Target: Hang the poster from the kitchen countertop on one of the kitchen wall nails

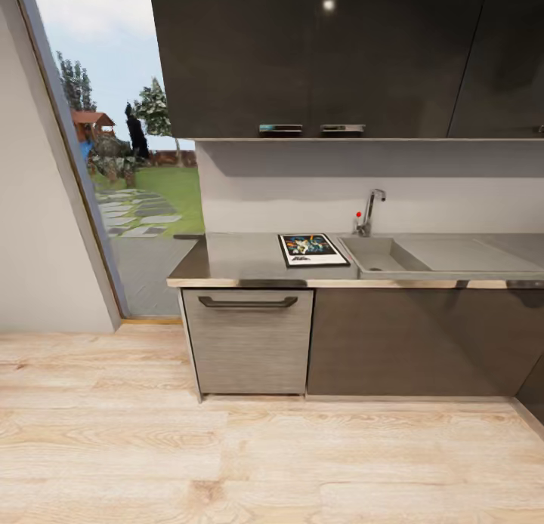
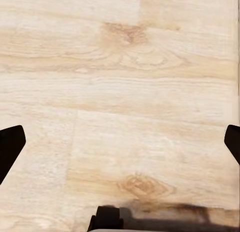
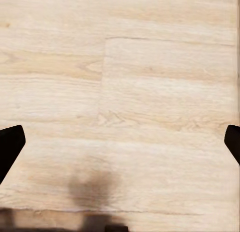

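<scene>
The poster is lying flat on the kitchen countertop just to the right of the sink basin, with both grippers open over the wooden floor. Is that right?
Not quite: the head view shows the poster lying flat on the kitchen countertop just to the left of the sink basin, not the right. The rest holds: the left gripper and right gripper are both open over the wooden floor.

Dark glossy wall cabinets (image 1: 325,56) hang above a grey dishwasher front (image 1: 249,341) with a dark handle. Pale wooden floor (image 1: 227,456) spreads below; a tall window (image 1: 128,169) shows a garden.
</scene>
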Available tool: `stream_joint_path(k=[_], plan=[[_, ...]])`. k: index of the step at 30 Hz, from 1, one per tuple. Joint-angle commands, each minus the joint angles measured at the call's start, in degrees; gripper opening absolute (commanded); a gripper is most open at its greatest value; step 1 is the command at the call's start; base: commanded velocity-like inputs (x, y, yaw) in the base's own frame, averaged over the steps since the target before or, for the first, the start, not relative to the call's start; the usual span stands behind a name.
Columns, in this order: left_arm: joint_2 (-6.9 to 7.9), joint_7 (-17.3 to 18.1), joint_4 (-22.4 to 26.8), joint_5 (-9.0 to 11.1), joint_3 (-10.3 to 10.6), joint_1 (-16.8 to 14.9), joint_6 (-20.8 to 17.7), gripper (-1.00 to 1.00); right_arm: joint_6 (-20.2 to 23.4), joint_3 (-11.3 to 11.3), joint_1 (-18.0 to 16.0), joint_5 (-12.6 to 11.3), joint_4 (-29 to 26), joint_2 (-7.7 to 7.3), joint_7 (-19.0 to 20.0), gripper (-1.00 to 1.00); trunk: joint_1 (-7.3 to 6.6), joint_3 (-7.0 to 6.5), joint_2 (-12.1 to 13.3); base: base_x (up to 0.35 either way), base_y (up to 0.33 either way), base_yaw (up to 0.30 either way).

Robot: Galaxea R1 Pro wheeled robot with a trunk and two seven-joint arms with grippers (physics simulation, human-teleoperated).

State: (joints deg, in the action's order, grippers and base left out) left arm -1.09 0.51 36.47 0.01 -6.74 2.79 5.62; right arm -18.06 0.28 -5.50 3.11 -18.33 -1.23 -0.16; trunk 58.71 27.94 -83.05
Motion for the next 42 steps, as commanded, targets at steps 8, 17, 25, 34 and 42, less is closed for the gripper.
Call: stream_joint_path(k=[8,17,25,34,42], plan=[[-0.06,0.1,0.1,0.0,-0.2,0.0,0.2,1.0,-0.2,-0.3,0.0,0.2,0.1,-0.06,0.0,1.0,0.02,0.05,0.0,0.12,-0.158,0.004],[-0.06,0.1,0.2,0.1,-0.3,0.0,0.3,1.0,-0.2,-0.4,0.0,0.0,-1.7,-0.01,0.0,1.0,0.02,0.05,0.0,0.008,-0.01,0.0],[0.29,0.1,0.3,0.0,-0.6,0.0,0.4,1.0,30.9,0.1,-5.5,0.2,-45.2,4.86,-0.2,1.0,0.02,0.05,0.0,0.0,0.0,0.0],[1.04,0.1,0.3,0.1,-0.7,0.0,0.4,1.0,48.8,0.1,-28.4,0.0,-47.3,5.69,-3.2,1.0,0.02,0.05,0.0,0.0,0.0,0.0],[1.66,0.1,0.6,0.2,-1.1,0.0,0.4,1.0,58.2,-0.3,-44.9,-0.8,-41.7,7.41,-10.0,1.0,0.02,0.04,0.0,0.0,0.0,0.0]])
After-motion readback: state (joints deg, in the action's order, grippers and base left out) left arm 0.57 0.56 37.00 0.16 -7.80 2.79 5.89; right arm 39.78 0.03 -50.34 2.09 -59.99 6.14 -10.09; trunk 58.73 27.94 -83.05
